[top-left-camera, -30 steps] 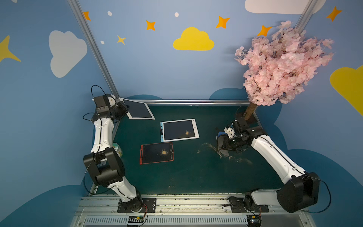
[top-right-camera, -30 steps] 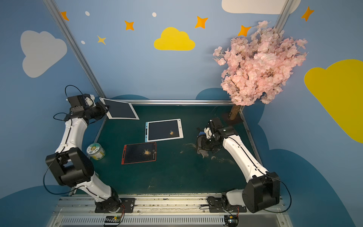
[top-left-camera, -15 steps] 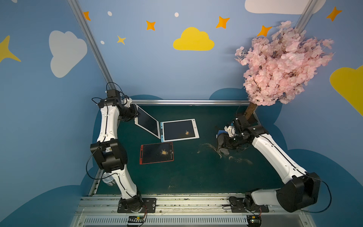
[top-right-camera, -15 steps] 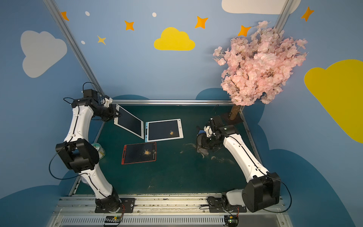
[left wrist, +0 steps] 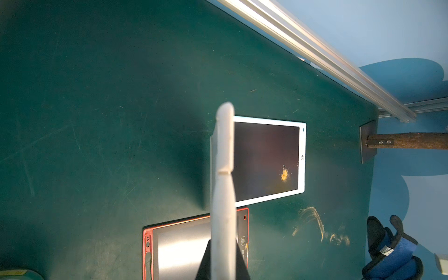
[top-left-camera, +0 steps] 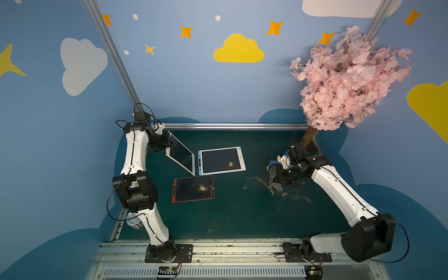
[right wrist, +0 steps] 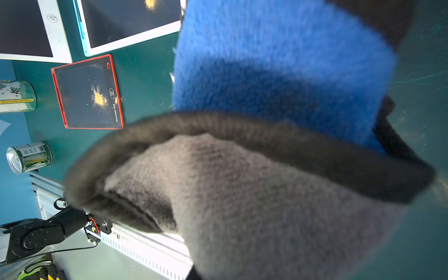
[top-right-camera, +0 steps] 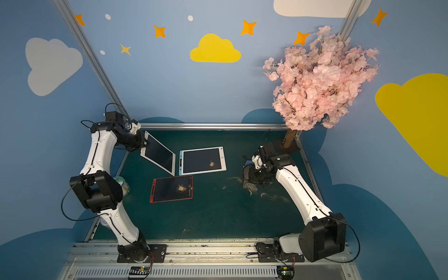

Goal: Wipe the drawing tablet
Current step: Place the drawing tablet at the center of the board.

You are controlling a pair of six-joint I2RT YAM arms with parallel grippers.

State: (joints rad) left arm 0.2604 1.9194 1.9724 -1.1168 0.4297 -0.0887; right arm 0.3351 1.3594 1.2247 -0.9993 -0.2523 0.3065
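Lying nearest, the red-framed tablet (top-left-camera: 192,189) carries yellow powder (top-left-camera: 202,188). To its right, the right gripper (top-left-camera: 278,173) is clenched on the cloth (top-left-camera: 272,179). The blue-framed tablet (top-left-camera: 221,160), long axis left-right, lies left of that gripper and slightly farther. At far left, the left gripper (top-left-camera: 168,145) grasps the white tablet (top-left-camera: 181,155), tilted above the table (top-left-camera: 242,218).

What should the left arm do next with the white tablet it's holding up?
Probably lower the white tablet flat onto the mat beside the blue-edged tablet: the left pincer holds it tilted, its screen looks clean, and bare mat lies beneath.
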